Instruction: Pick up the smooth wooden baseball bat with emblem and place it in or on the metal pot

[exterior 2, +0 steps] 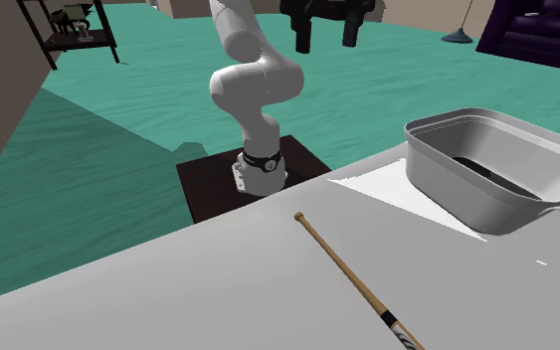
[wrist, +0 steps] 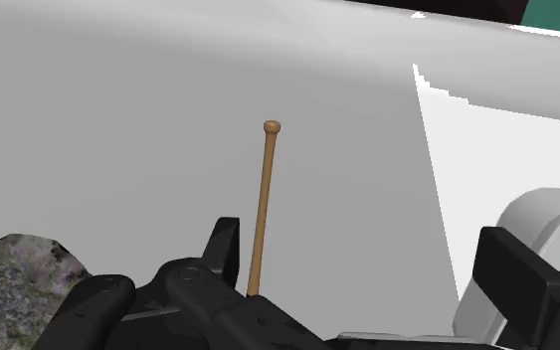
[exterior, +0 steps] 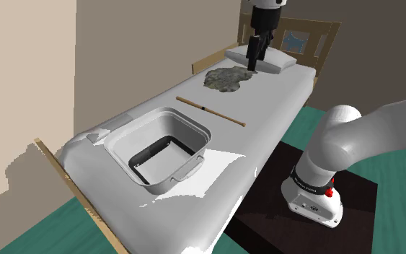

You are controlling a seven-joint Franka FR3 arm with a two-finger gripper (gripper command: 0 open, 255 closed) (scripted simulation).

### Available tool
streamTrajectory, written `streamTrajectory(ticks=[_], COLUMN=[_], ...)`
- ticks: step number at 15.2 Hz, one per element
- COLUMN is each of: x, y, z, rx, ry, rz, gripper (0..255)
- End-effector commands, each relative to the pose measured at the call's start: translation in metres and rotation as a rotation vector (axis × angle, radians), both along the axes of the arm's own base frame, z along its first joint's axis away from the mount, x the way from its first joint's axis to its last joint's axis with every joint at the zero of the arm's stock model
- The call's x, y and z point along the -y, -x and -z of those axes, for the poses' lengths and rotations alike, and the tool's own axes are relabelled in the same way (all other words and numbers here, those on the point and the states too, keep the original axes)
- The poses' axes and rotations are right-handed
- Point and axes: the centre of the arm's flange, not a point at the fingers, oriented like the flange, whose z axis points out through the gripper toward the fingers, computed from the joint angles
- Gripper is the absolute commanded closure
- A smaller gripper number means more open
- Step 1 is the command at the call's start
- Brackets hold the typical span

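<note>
Claw [exterior: 255,65]: wide open, empty, above the bed's [exterior: 280,97] far end.
Bat [exterior: 210,110]: flat on the bed, between claw and pot [exterior 2: 457,184].
Risk: slim round shaft could roll out of an off-centre pinch.

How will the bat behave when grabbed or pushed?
Probably rigid: the bat lies dead straight. Likely rolls if nudged sideways, being round and slim. Grasped near the thin knob end, it would probably tip toward the thicker barrel.
</note>
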Motion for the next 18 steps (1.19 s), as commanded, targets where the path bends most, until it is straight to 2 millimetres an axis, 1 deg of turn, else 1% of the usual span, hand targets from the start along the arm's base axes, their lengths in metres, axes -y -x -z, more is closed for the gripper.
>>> streamTrajectory(ticks=[1, 18], x=[0.0, 0.028], y=[0.0, -0.151], z=[0.0, 0.165], rx=[0.0, -0.008], ry=[0.0, -0.034], rz=[0.0, 0.057], gripper=[0, 0])
